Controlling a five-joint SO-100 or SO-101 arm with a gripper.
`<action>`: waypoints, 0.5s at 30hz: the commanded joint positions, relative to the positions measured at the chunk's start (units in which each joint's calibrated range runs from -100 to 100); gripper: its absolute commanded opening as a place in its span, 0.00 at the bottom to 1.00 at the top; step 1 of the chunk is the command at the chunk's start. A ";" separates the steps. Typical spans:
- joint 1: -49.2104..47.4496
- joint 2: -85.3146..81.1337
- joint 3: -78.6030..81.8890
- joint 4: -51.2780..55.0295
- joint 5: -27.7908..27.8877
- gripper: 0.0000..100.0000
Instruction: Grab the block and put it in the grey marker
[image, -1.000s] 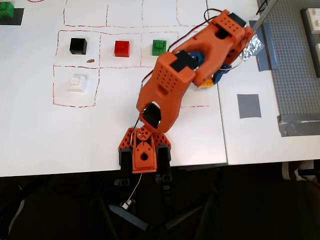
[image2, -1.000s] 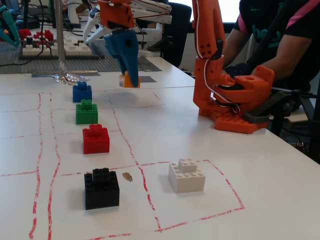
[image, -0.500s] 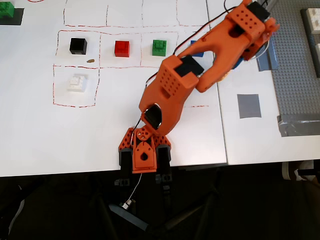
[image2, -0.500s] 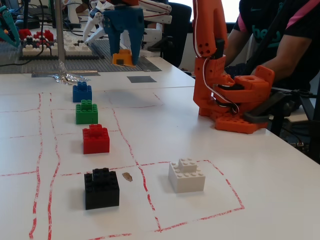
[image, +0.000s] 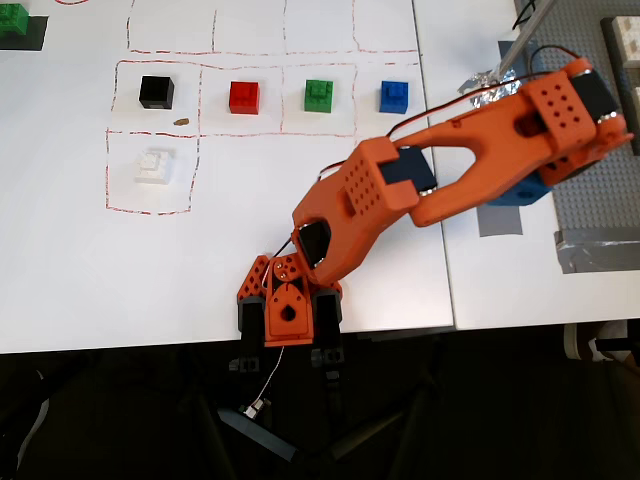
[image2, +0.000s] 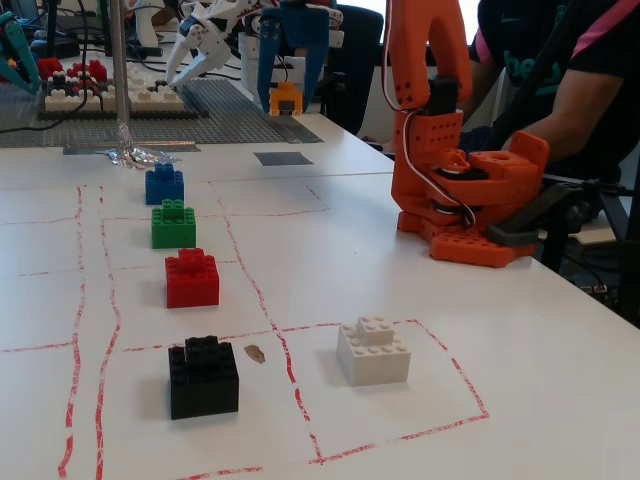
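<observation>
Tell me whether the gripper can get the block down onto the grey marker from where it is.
Probably yes: the gripper holds the block above the grey marker, with nothing on it.

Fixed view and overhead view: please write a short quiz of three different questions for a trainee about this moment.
1. True or false: the gripper holds the block above the table, not resting on it.
2. In the fixed view, from nearest to farthest, what is the order of the four cubes in the left column? A) black, red, green, blue B) blue, green, red, black C) red, black, blue, green
3. Fill in: in the overhead view, the arm covers part of the grey ____.

Key
1. True; the block hangs between the blue fingers.
2. A: black cube, red cube, green cube, blue cube.
3. marker.
</observation>
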 joint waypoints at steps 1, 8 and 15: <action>2.89 -2.37 -5.37 -3.59 2.59 0.00; 5.00 1.77 -1.74 -11.43 4.59 0.00; 5.71 3.15 4.06 -18.77 6.30 0.00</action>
